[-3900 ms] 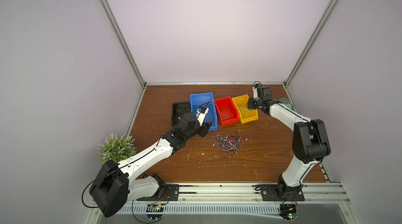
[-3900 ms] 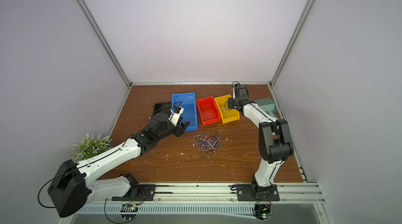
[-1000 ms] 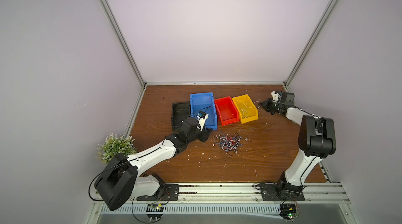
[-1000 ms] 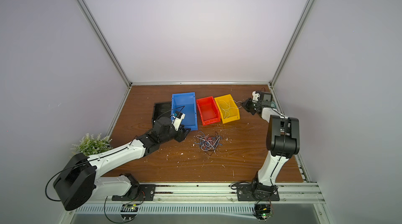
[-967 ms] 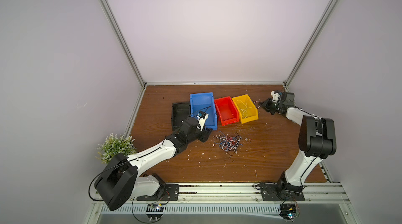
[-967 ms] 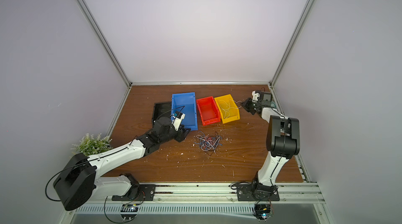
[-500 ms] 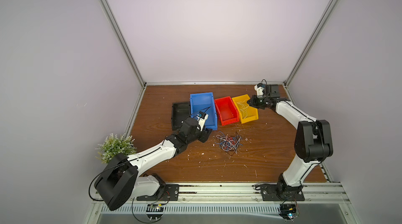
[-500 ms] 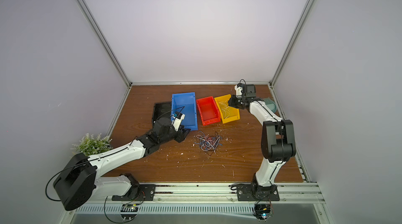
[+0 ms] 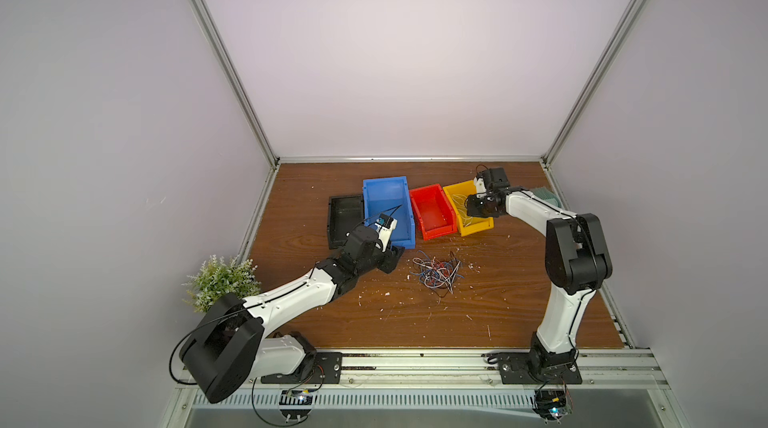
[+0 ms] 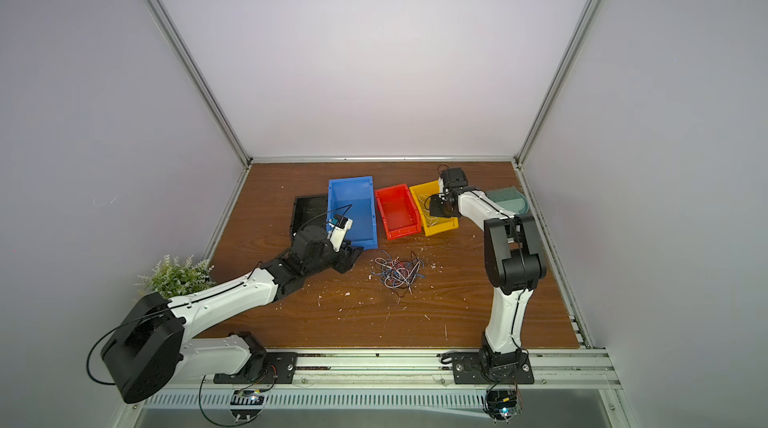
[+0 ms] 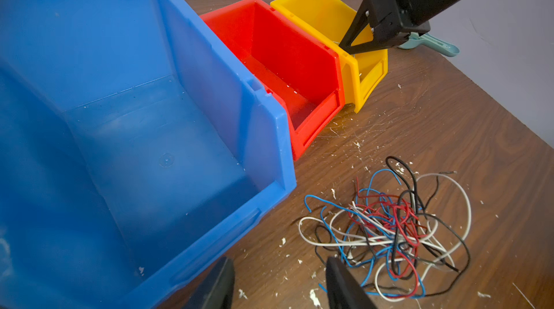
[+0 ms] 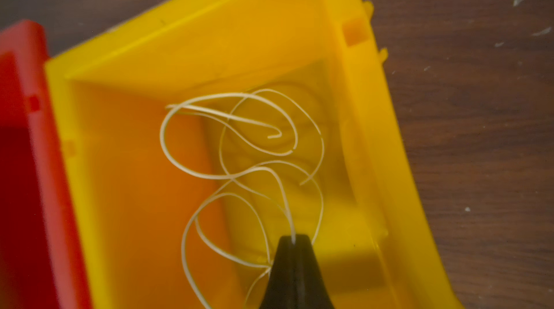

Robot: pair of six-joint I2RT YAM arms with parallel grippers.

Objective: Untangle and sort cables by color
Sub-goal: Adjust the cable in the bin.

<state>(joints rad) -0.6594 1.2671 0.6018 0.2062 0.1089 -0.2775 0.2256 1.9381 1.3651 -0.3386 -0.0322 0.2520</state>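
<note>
Pinching wht cable (image 12: 207,176), R hand (image 12: 293,240).

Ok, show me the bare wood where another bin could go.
Widest: between the cable tangle and the front rail. Also a strip behind the row of bins, by the back wall. Crowded around the tangle and the left arm.

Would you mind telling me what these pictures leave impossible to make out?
- Black bin: in both top views its dark inside is too small to show any cables.
- Left end effector: the left wrist view's edge cuts off all but its fingertips.
- White cables in the yellow bin: right wrist view blurred; how many the right end effector pinches is unclear.
</note>
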